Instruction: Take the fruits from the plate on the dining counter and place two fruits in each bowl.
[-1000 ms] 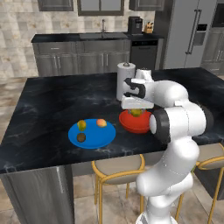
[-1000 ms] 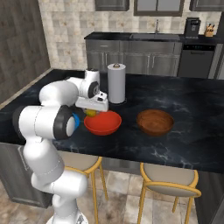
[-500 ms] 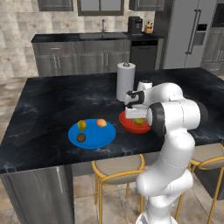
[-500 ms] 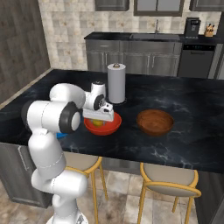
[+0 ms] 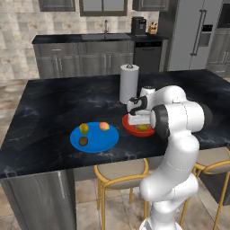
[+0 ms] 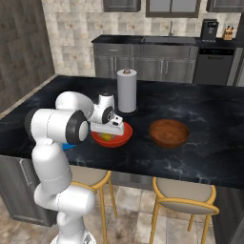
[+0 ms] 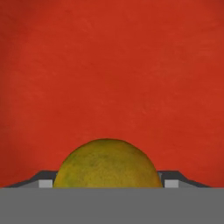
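One fruit (image 7: 107,164), the olive-yellow one, sits between my jaws, which look closed on its sides with the fingers (image 7: 173,180) just showing at either edge, and it now hangs low inside the red bowl (image 6: 112,138). Over the last second I have brought the gripper (image 5: 140,122) down from above the rim into the bowl, so the carry is done and I judge that only the release remains. Three fruits wait on the blue plate (image 5: 95,137): a yellow-green one (image 5: 83,129), a peach-orange one (image 5: 103,126) and a dark brown one (image 5: 83,141). The brown bowl (image 6: 168,133) stands just beside the red one on the surface (image 5: 54,105), with nothing that I can see in it.
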